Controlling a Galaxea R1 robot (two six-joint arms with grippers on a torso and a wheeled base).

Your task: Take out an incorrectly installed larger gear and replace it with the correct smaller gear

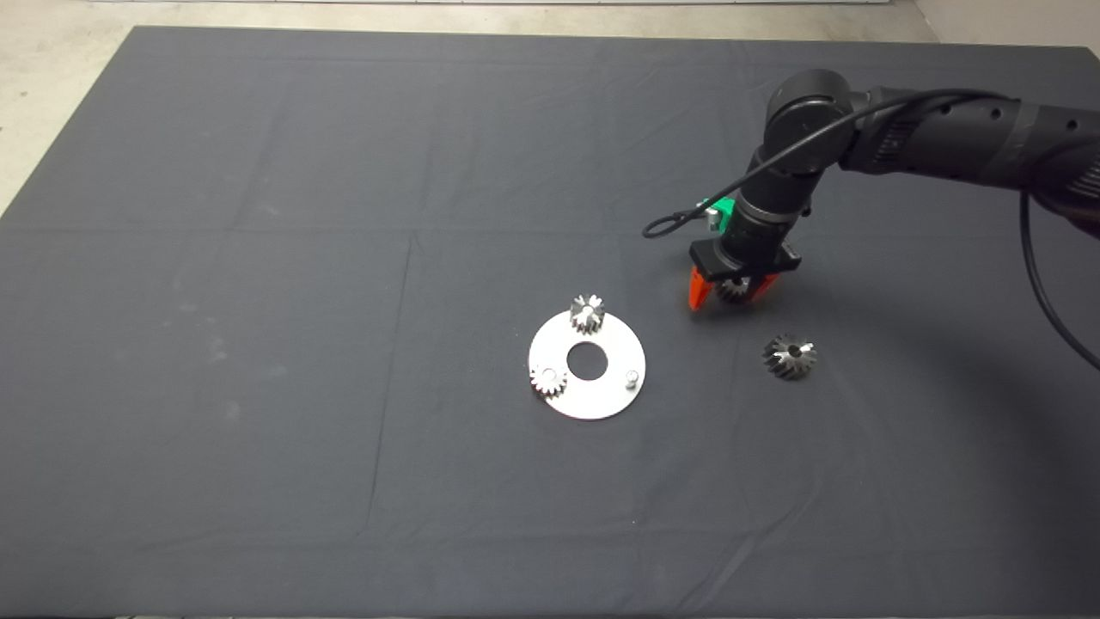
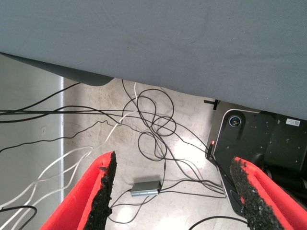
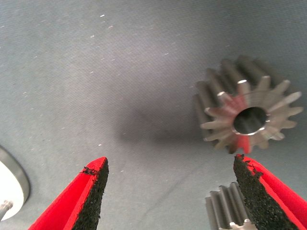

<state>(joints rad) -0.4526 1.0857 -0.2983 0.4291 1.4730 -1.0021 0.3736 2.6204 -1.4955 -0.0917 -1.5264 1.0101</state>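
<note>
The larger gear (image 1: 790, 356) lies loose on the dark mat, right of the round steel plate (image 1: 601, 404). It also shows in the right wrist view (image 3: 247, 117). A smaller gear (image 1: 733, 290) lies on the mat between the fingers of my right gripper (image 1: 731, 294), which is open and low over it. In the right wrist view this gear (image 3: 229, 211) sits close beside one finger (image 3: 259, 187) of the open gripper (image 3: 169, 162). Two other small gears (image 1: 587, 314) (image 1: 548, 379) sit on the plate, and one pin (image 1: 632, 378) stands bare. My left gripper (image 2: 173, 160) is open and empty, off the mat.
The plate's edge (image 3: 9, 187) shows in the right wrist view. The left wrist view shows the mat's edge (image 2: 158, 81), floor cables (image 2: 153, 129) and a black base (image 2: 259, 139) below.
</note>
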